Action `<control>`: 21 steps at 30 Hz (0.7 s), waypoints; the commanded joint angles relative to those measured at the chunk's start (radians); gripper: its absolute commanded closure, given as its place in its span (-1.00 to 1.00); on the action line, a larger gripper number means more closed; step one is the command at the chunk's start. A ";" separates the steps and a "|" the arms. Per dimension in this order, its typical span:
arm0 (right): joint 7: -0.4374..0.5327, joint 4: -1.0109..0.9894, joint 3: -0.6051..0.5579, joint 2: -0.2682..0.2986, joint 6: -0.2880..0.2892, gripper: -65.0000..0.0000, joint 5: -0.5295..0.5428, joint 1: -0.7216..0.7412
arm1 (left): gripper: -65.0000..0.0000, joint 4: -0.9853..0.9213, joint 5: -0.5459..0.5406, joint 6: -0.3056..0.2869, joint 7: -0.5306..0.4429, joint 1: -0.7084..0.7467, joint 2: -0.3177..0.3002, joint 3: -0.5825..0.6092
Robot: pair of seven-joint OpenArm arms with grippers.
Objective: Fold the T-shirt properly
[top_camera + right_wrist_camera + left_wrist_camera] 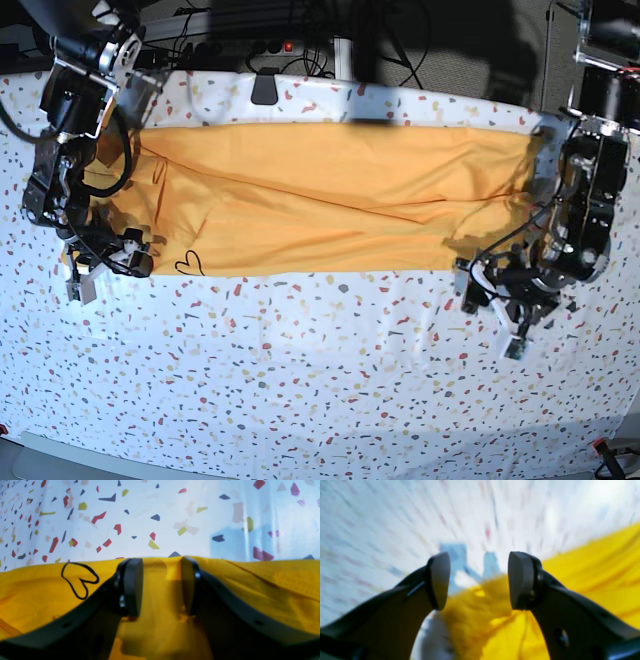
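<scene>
robot lab, speckled tabletop (pixel 320 380), cables (pixel 300 30) behind

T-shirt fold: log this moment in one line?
T-shirt: long band on table | left end effector: open, off corner | right end effector: part open, above hem near heart

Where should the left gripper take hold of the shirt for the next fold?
Probably at the near corner of the shirt on its own end, where a bunched tip of cloth sits just ahead of the open left gripper. Come from the table side, low and along the surface: the shirt lies flat as a long band, so only an edge or corner offers anything to pinch.
</scene>
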 commanded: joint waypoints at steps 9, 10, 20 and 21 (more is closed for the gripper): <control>-0.069 0.175 0.000 0.016 -0.003 0.21 0.051 -0.027 | -0.09 0.150 -0.018 0.033 0.132 0.101 -0.037 -0.006; -0.092 0.216 0.000 0.016 -0.003 0.21 0.077 -0.041 | -0.09 0.150 -0.016 0.033 0.118 0.126 -0.038 -0.006; -0.138 0.529 0.000 0.016 -0.003 0.21 0.117 -0.289 | -0.09 0.147 0.020 0.059 0.018 0.294 -0.011 -0.006; -0.135 0.529 0.000 0.016 -0.003 0.21 0.114 -0.311 | -0.09 0.145 0.022 0.059 0.013 0.306 -0.003 -0.006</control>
